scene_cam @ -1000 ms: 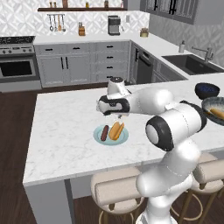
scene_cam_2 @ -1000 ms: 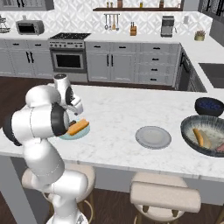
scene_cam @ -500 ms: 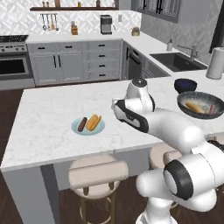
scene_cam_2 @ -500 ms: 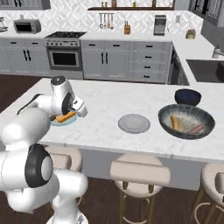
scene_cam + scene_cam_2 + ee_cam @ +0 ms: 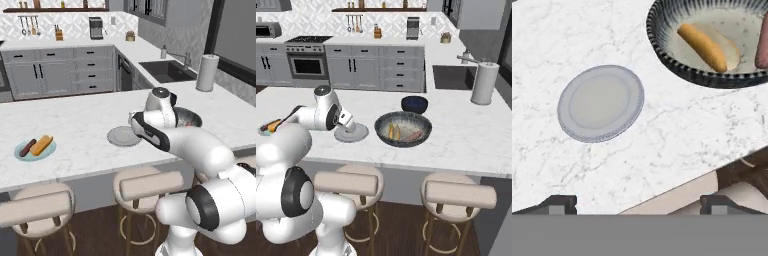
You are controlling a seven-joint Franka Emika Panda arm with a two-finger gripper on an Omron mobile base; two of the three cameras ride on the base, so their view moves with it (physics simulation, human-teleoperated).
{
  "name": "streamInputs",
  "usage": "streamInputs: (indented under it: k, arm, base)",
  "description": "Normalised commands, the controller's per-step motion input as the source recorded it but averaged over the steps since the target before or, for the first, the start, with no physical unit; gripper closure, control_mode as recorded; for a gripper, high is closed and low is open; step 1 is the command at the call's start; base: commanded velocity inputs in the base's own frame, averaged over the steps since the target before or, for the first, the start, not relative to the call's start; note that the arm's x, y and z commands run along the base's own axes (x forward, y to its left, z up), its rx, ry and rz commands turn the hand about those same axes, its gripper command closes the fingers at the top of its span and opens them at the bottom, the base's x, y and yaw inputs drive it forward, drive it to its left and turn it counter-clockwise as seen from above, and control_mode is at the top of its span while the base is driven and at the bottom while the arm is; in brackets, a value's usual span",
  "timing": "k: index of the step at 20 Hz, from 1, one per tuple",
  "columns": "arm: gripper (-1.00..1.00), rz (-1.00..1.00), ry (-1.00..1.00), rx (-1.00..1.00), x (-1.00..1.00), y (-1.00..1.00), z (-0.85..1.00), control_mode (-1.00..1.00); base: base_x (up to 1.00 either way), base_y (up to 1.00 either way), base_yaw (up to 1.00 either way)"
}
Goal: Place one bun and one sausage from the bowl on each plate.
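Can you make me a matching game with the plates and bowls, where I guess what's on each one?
Things:
1. grey plate
2. blue plate
3. big bowl
4. small navy bowl

What goes with it:
A. one bun and one sausage on it, far from the others
B. nothing on it yet
C. just behind the big bowl
D. a bun and a sausage lying inside

Pairs: 1-B, 2-A, 3-D, 4-C

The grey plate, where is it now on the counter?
In the hand view the grey plate lies bare on the marble counter, left of the bowl and apart from it, near the counter's front edge.
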Motion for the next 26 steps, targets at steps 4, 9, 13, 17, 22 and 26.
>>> streamInputs:
  k: [4,9,13,17,22,26]
  arm:
    - [-1.00,0.00,0.00,0.00,0.00,0.00,0.00,1.00]
    - [-1.00,0.00,0.00,0.00,0.00,0.00,0.00,1.00]
    - [-1.00,0.00,0.00,0.00,0.00,0.00,0.00,1.00]
    - [-1.00,0.20,0.07,0.00,0.00,-0.11,-0.28,-1.00]
    - [-1.00,0.34,0.38,-0.05,0.04,-0.03,-0.95,-1.00]
    - [-1.00,0.04,0.23,-0.12,0.04,0.12,-0.32,-1.00]
  base:
    - [0.35,-1.00,-0.06]
    - [0.89,-0.48,0.00]
    - [0.68,0.00,0.09]
    - [0.12,-0.02,0.15]
    - [0.00,0.00,0.00]
    - [0.00,0.00,0.00]
